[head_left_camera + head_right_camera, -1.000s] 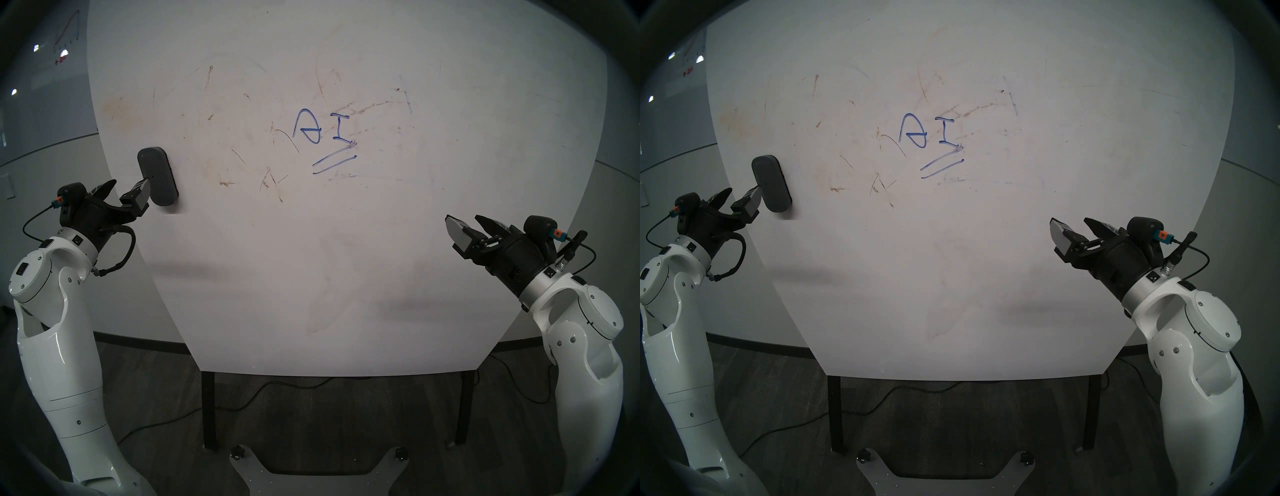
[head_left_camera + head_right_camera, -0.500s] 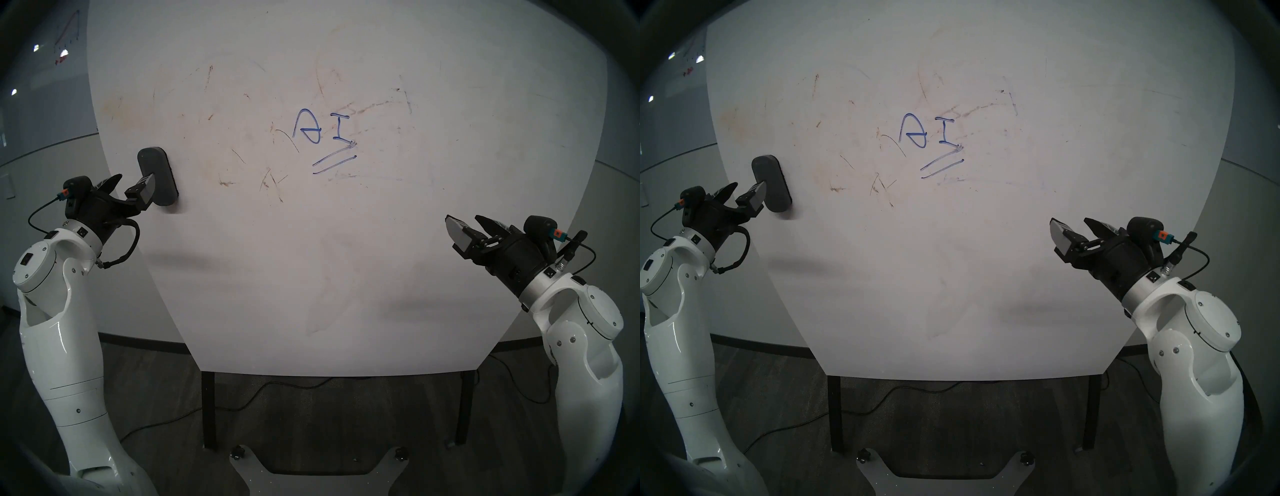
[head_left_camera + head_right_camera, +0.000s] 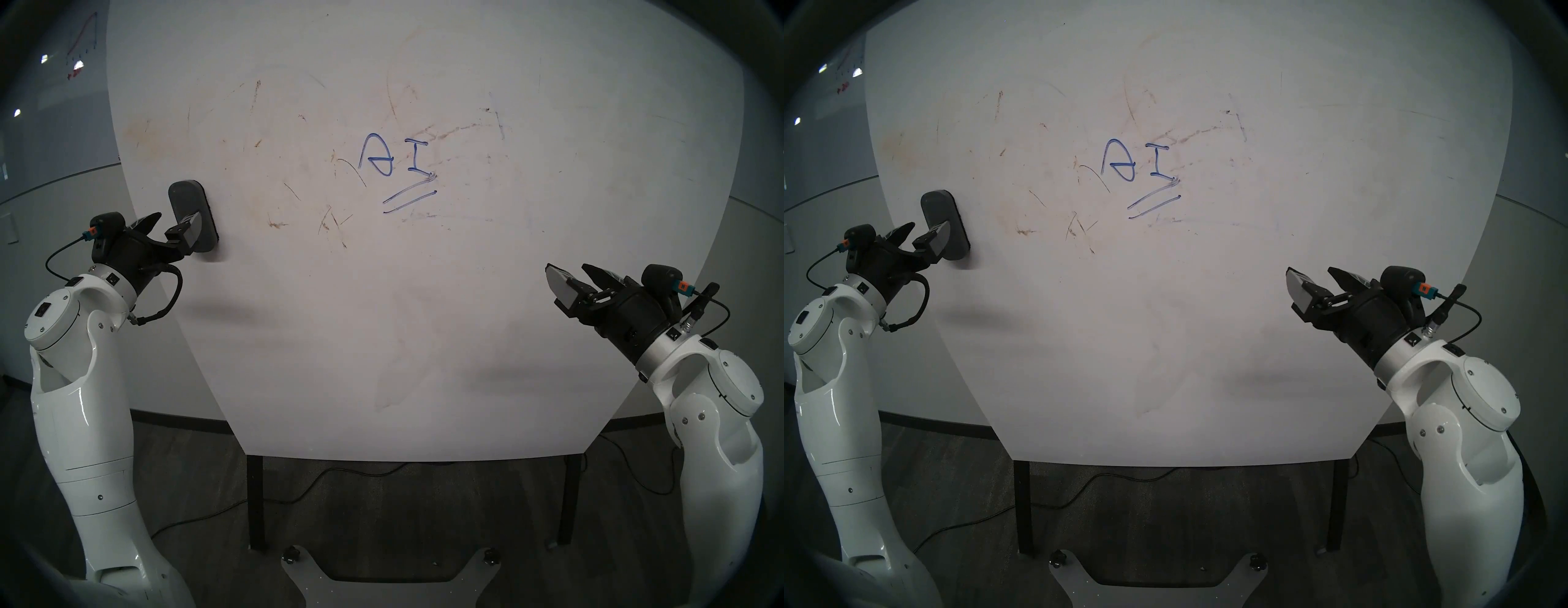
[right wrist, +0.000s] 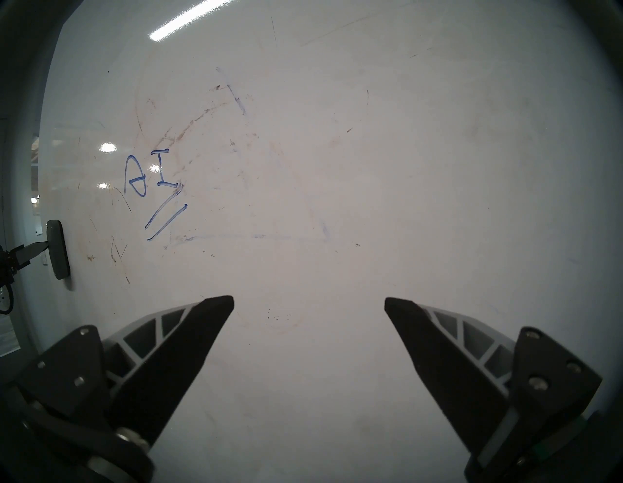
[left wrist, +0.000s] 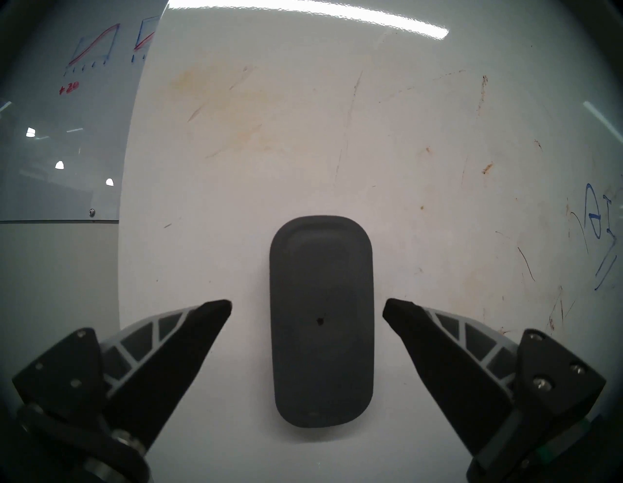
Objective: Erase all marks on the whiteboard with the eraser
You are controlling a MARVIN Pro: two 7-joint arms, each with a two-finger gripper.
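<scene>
The whiteboard fills the middle, scuffed with faint brown stains. Blue marks sit slightly above its centre: a crossed oval, an "I" and two slanted lines, also seen as marks in the right wrist view. The dark grey eraser clings to the board near its left edge. My left gripper is open right at it. In the left wrist view the eraser lies between the spread fingers with a gap on each side. My right gripper hangs open and empty before the board's right side.
A grey wall board with a red graph hangs behind at the far left. Black stand legs and floor cables lie below the whiteboard. The robot's base plate is at the bottom centre.
My left arm has moved forward and rightward, bringing its open fingers up around the eraser. The eraser, the marks and the right arm have not moved.
</scene>
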